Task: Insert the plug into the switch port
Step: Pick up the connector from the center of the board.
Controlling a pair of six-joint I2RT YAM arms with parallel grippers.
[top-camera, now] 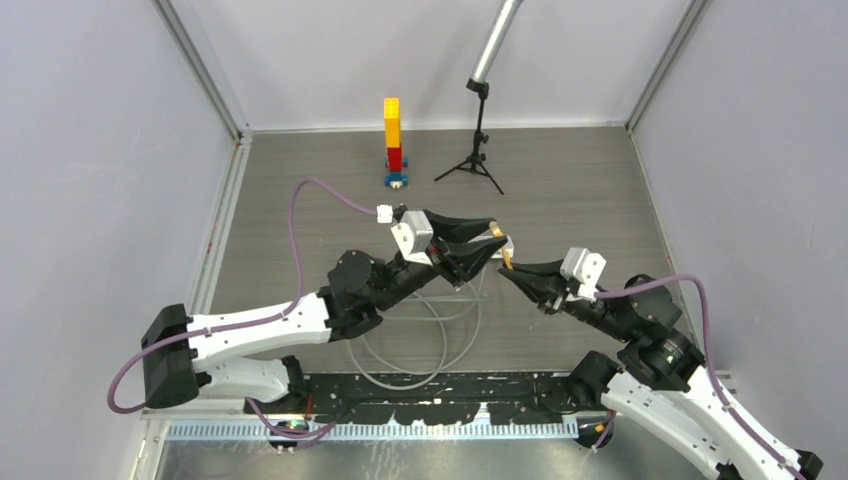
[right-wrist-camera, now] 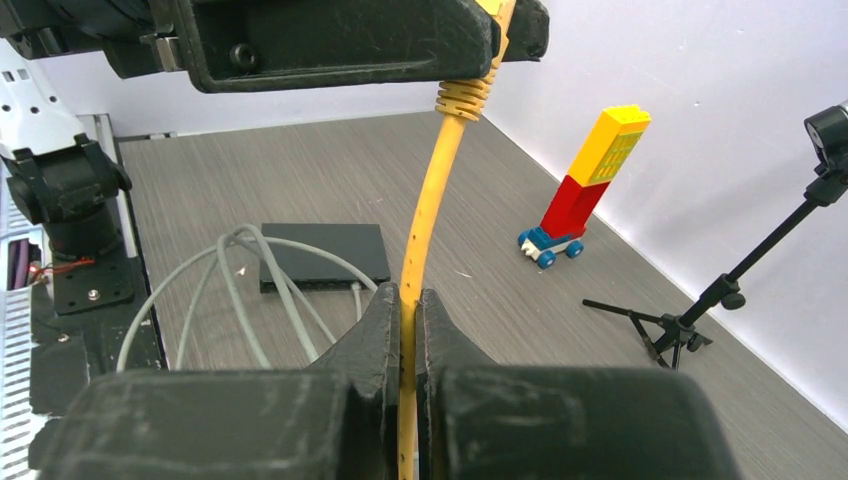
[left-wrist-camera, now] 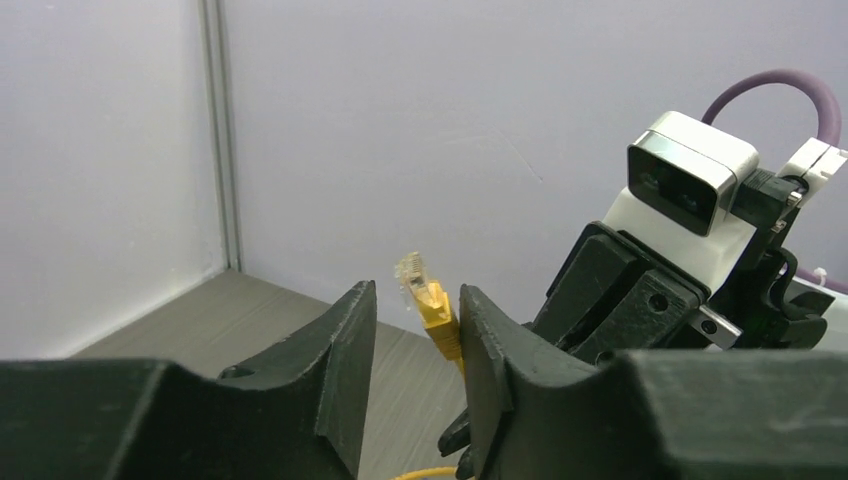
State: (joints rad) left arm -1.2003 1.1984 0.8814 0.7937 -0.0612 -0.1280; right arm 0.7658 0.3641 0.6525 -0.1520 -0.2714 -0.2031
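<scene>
The plug (left-wrist-camera: 432, 310), clear-tipped with a yellow boot, points up between the fingers of my left gripper (left-wrist-camera: 417, 292). It leans against the right finger, with a gap to the left finger, so the jaws stand open. My right gripper (right-wrist-camera: 408, 298) is shut on the yellow cable (right-wrist-camera: 425, 215) just below the plug's boot (right-wrist-camera: 462, 97). Both grippers meet in mid-air above the table's middle (top-camera: 500, 250). The switch (right-wrist-camera: 320, 255) is a dark flat box on the table beneath them. Its port is too small to make out.
Grey cables (top-camera: 440, 340) loop from the switch toward the near edge. A yellow-and-red brick tower on wheels (top-camera: 393, 140) and a small black tripod (top-camera: 478, 150) stand at the back wall. Walls enclose the table on three sides.
</scene>
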